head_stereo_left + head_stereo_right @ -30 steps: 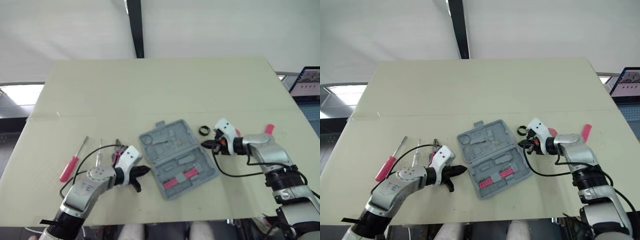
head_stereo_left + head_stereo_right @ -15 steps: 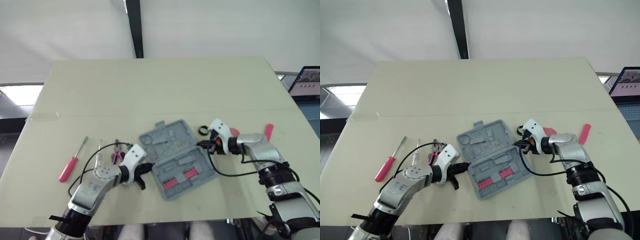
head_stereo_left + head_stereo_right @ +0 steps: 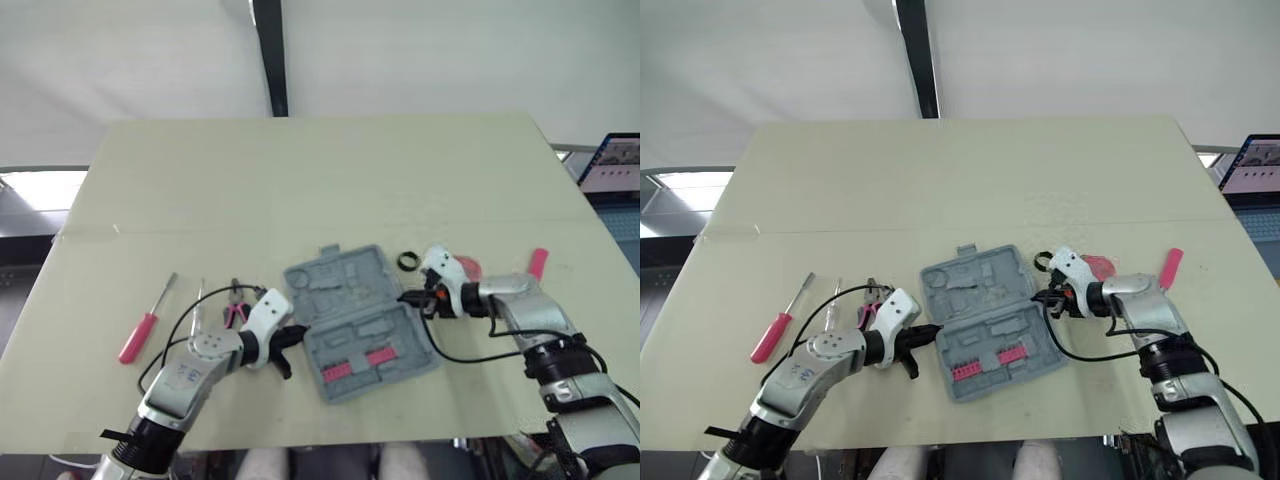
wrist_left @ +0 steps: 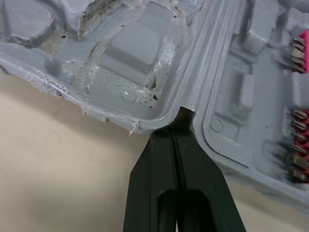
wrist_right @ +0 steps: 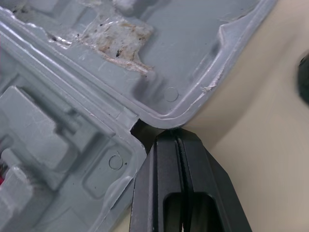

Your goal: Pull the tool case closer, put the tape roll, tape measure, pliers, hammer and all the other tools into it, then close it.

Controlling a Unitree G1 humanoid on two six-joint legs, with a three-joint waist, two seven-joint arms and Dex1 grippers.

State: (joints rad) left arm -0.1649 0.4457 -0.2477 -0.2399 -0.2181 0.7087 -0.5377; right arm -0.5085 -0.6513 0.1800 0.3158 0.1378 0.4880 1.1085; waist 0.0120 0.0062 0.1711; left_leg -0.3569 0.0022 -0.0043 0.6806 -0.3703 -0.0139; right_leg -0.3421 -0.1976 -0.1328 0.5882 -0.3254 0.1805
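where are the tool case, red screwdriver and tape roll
tool case [image 3: 335,283], left eye view, far half
red screwdriver [image 3: 135,338], left eye view, red handle
tape roll [image 3: 401,261], left eye view, black rim

Both arms are the same build, basically. The left arm [image 3: 175,380] sits at about 7 o'clock, the right arm [image 3: 545,322] at 4 o'clock. The forearms are chunky, rounded silver-grey shells, going to black collars [image 3: 562,364] further back. The left one has a round joint cap [image 3: 205,344] dotted with small dark screws. Each wrist wears a glossy white housing [image 3: 268,308], boxy with bevelled corners, and a thin black cable [image 3: 460,358] loops off it. The left gripper [image 3: 287,344] and right gripper [image 3: 408,296] are matte black wedges. Up close the fingers [image 4: 198,179] taper to a blunt tip, with a thin seam down the middle and a rounded slot near the base.
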